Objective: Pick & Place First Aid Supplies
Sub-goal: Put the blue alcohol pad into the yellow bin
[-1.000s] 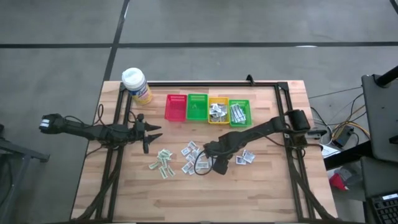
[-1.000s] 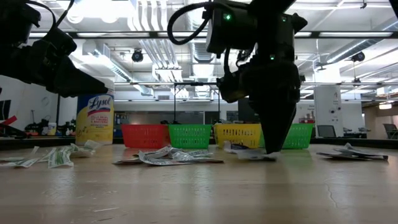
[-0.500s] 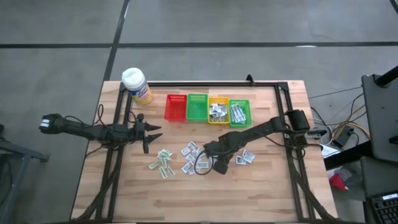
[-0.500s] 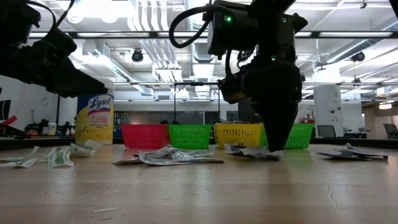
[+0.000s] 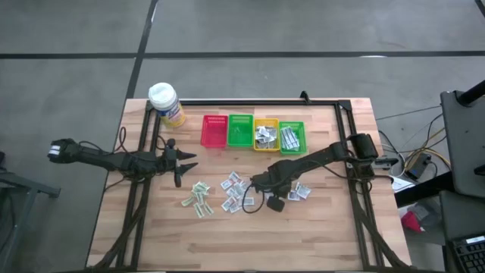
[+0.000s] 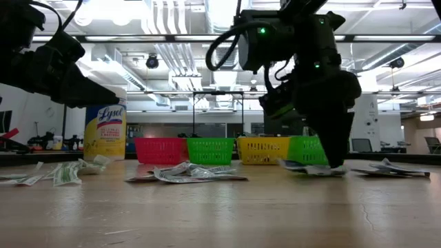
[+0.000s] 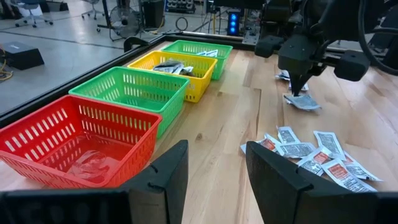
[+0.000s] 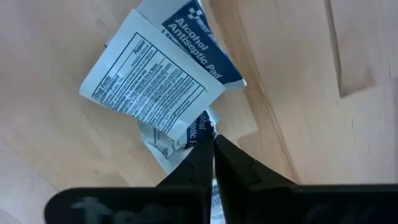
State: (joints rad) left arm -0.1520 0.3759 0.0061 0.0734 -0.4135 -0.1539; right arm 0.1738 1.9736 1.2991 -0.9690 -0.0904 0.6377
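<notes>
Now the right gripper [image 5: 276,202] has shifted sideways along the desk [image 5: 303,235], farther from the yellow basket [image 5: 265,134], jaws pinched shut on an alcohol pad packet [image 8: 186,134]; the left gripper [image 5: 183,161] stays open.

Four baskets run diagonally from the lower left: a red basket [image 7: 74,146], a green basket [image 7: 134,96], a yellow basket [image 7: 171,68] and a far green basket [image 7: 199,50], the last two holding packets. The left gripper [image 7: 214,171] stands open at the bottom. Packets [image 7: 311,152] lie at lower right. At the upper right, the right gripper [image 7: 297,93] touches a packet [image 7: 303,102].
</notes>
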